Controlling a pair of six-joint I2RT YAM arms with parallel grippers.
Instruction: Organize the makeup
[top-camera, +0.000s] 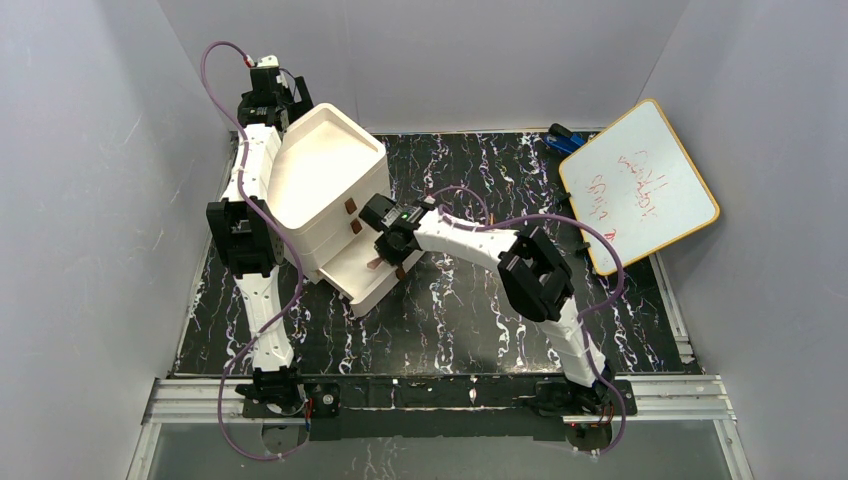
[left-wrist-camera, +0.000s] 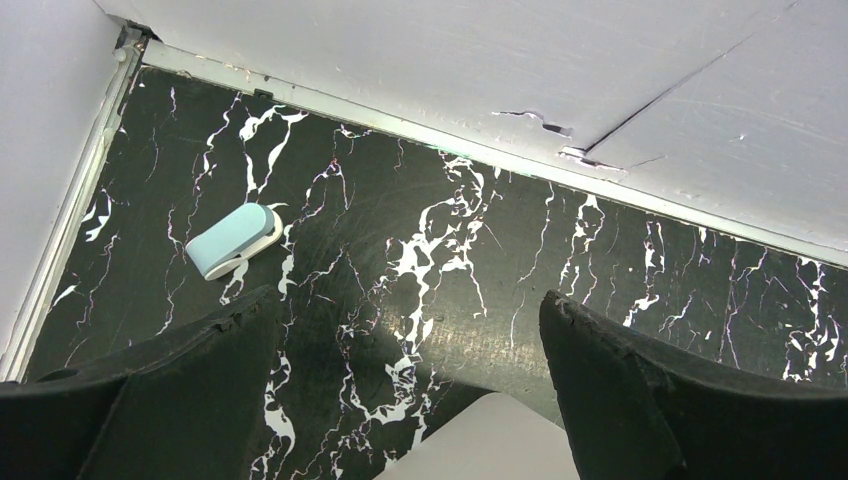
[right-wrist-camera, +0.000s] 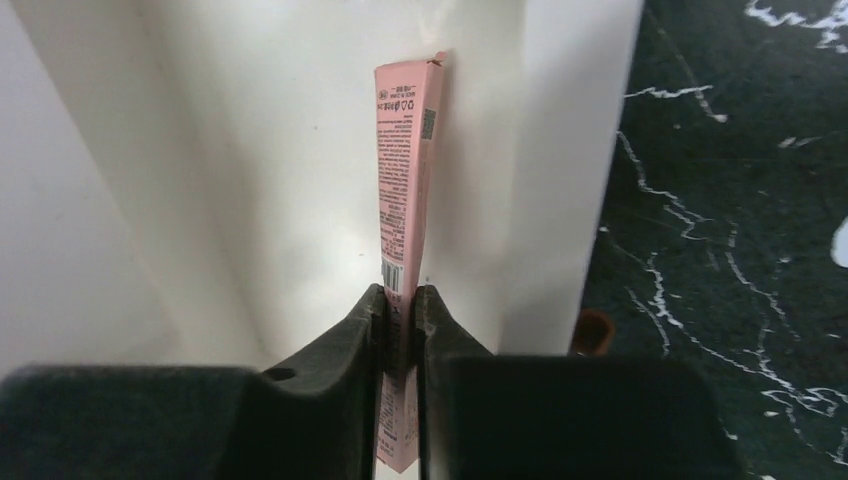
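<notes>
The slim pink stick (right-wrist-camera: 405, 190) is reaching into the pulled-out drawer (right-wrist-camera: 250, 200) of the white drawer box (top-camera: 320, 170), and the right gripper (right-wrist-camera: 400, 300) is starting to let go of it near one end. It's sitting well clear of the side walls, so I'm thinking it should end up lying in the drawer on release. The left gripper (left-wrist-camera: 408, 305) is hanging spread wide at the far left corner.

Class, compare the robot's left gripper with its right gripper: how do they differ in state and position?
The left gripper is open and empty; the right gripper is starting to open around a pink tube. The left gripper hangs over the black marbled table; the right gripper is over the white drawer. Both are black.
</notes>
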